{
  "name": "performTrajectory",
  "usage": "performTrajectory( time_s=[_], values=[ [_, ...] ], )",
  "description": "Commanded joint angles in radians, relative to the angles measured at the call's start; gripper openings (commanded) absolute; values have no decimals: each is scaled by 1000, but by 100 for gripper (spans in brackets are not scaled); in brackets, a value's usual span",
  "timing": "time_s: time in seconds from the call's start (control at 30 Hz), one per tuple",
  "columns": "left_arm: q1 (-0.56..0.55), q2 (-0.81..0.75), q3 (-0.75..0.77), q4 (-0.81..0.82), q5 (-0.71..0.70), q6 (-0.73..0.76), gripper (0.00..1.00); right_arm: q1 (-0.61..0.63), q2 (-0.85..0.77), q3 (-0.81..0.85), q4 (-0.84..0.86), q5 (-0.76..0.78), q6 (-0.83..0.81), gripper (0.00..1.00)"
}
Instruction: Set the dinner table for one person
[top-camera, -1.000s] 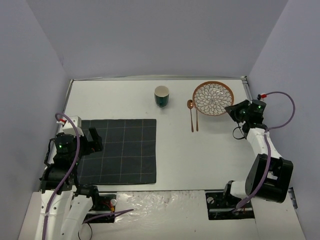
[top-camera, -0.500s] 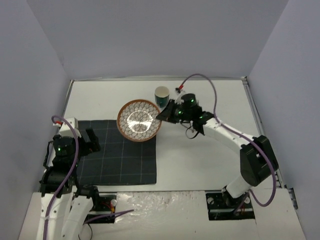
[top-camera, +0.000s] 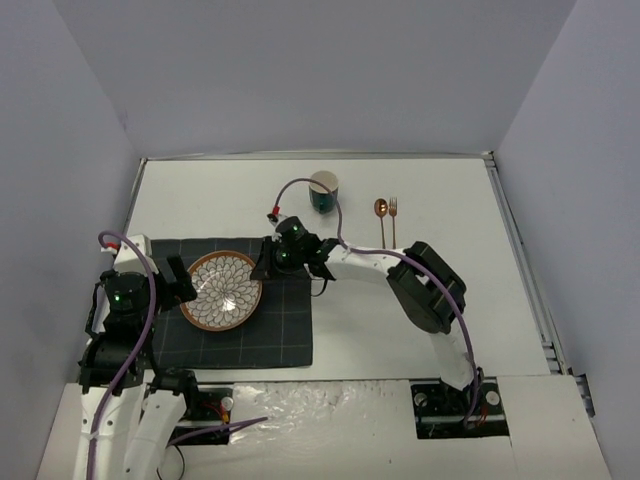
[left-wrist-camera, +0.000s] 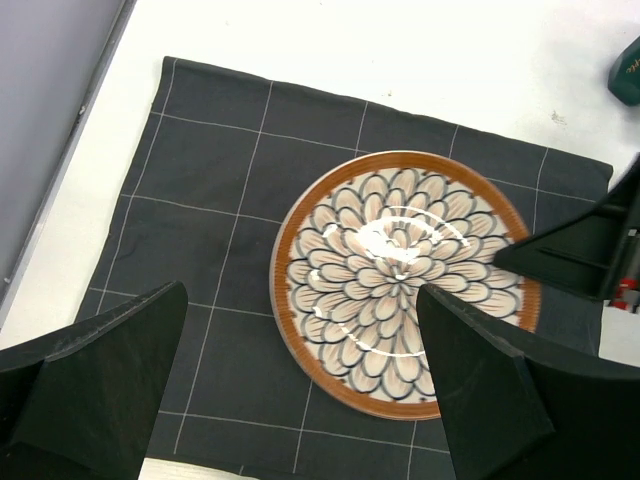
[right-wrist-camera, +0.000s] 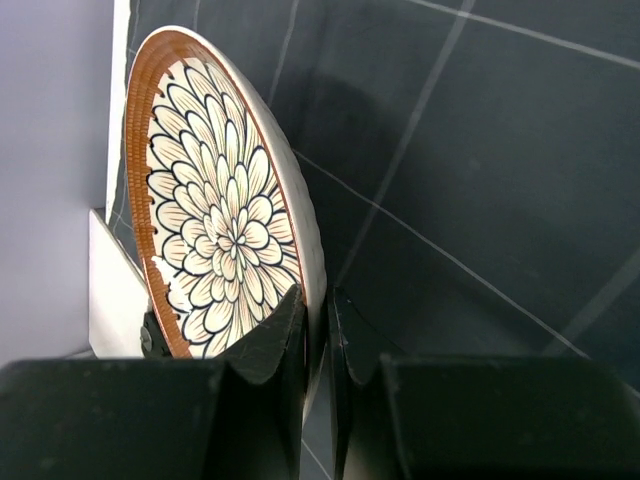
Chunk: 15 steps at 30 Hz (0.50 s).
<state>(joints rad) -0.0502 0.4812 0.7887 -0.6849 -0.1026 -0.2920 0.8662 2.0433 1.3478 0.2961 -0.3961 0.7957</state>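
Pincer check: our R pincer (right-wrist-camera: 315, 300) is squeezed narrow on the plate (right-wrist-camera: 215, 230), one finger each side of the rim, so only a sliver of edge is held. Risk 1: we think the glazed rim could slip or the plate pivot in so thin a grip if we lift, then drop onto the placemat (right-wrist-camera: 480, 180). Risk 2: if we drag instead, the cloth may bunch w/ it. L pincer (left-wrist-camera: 300, 292) is spread wide, holding nothing, close by the plate's left edge; a shove that way could knock the plate into its fingers. Placemat lies near-left on the desk (top-camera: 430, 300), which carries everything. Farther back, the cup (top-camera: 324, 192) stands just behind our R wrist, w/ spoon (top-camera: 381, 225) & fork (top-camera: 393, 222) side by side to its right. A careless pull-back or elbow swing could tip the cup or scatter the cutlery.
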Motion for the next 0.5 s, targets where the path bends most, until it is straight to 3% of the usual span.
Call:
performTrajectory(
  time_s=[0.0,0.47],
  values=[
    [6,9,29,34,-17,-4,97,26,6,140,236,-68,84,0],
    [7,9,26,38,-7,-4,97,60,95,177,276,-80,130,0]
  ],
)
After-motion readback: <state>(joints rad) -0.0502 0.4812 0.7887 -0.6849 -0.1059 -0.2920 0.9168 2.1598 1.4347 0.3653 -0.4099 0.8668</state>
